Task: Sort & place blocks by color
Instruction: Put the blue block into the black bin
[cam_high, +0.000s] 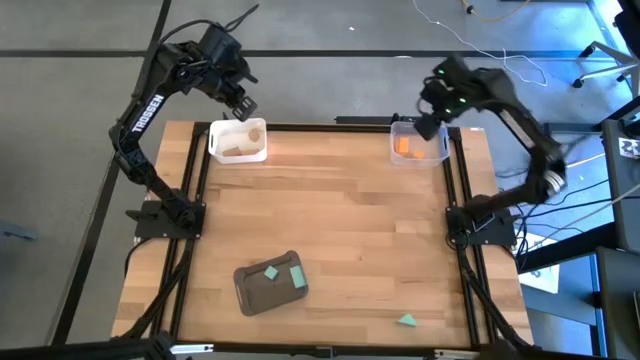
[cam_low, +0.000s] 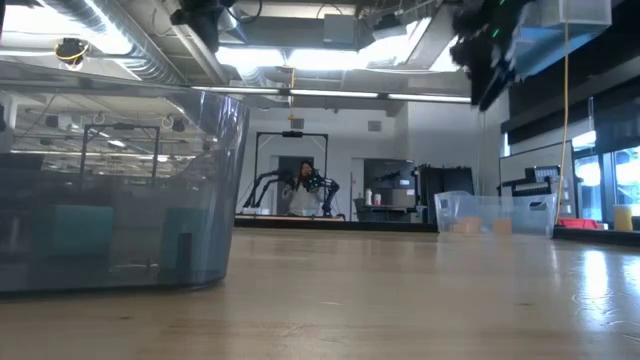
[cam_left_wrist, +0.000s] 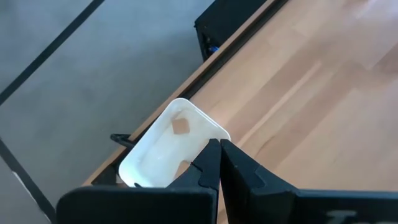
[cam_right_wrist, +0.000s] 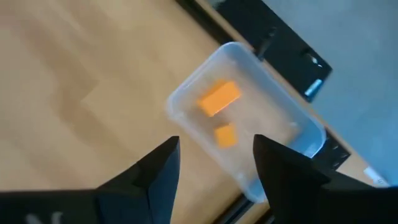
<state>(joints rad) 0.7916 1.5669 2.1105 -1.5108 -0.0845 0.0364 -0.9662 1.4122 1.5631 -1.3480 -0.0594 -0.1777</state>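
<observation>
From above, a teal wedge (cam_high: 407, 320) lies loose near the table's (cam_high: 340, 210) front edge toward the right corner, two teal blocks (cam_high: 284, 275) rest in the dark grey tray (cam_high: 250, 292), and wide bare wood separates them from the back trays. The left gripper (cam_left_wrist: 218, 149), fingers pressed together and empty, hangs over the white tray (cam_left_wrist: 149, 163) holding pale wooden blocks (cam_left_wrist: 181, 126) at the back-left corner. The right gripper (cam_right_wrist: 214, 155) stands half open above the clear tray (cam_right_wrist: 298, 134) at the back-right corner, where an orange bar (cam_right_wrist: 218, 98) lies slantwise to the tray's walls beside a smaller orange cube (cam_right_wrist: 224, 134).

bare table middle (cam_high: 340, 215), trays at edges, lone teal wedge (cam_high: 407, 320)
</observation>
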